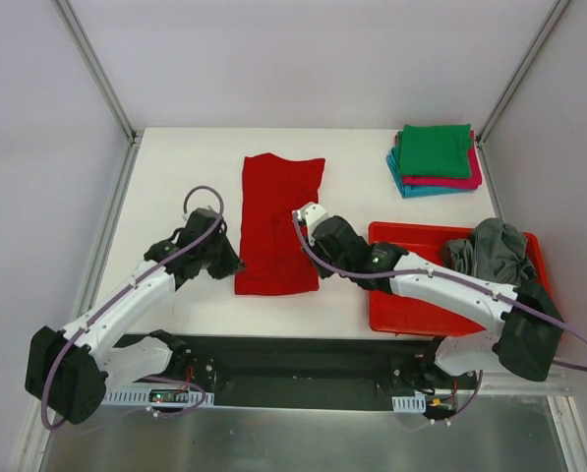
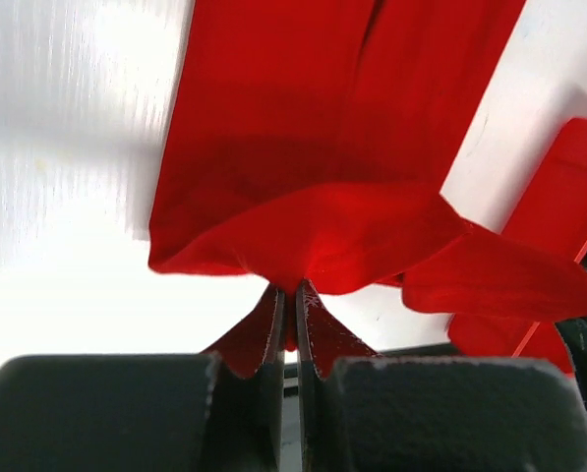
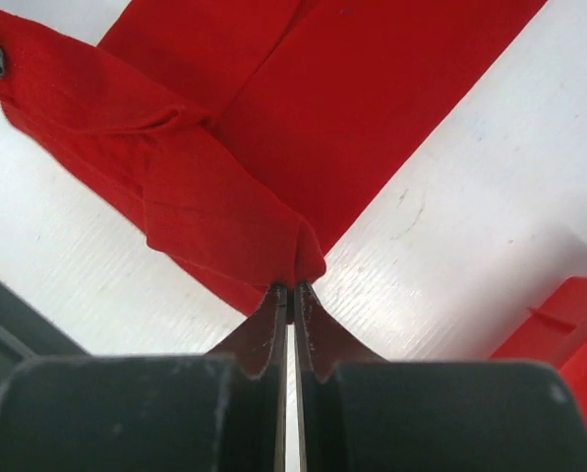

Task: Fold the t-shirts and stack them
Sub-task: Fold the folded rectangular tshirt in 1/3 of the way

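Note:
A bright red t-shirt (image 1: 278, 221) lies as a long folded strip on the white table, running from far to near. My left gripper (image 1: 236, 264) is shut on the shirt's near left edge (image 2: 303, 246) and lifts it a little. My right gripper (image 1: 313, 258) is shut on the near right edge (image 3: 273, 236). A folded stack of green (image 1: 436, 149), magenta (image 1: 465, 177) and teal (image 1: 416, 189) t-shirts sits at the far right. A dark grey t-shirt (image 1: 490, 251) lies crumpled in the tray.
A red plastic tray (image 1: 411, 305) sits at the right, under my right arm; it also shows in the left wrist view (image 2: 558, 187) and the right wrist view (image 3: 558, 320). The table's black near edge (image 1: 293, 349) runs below the shirt.

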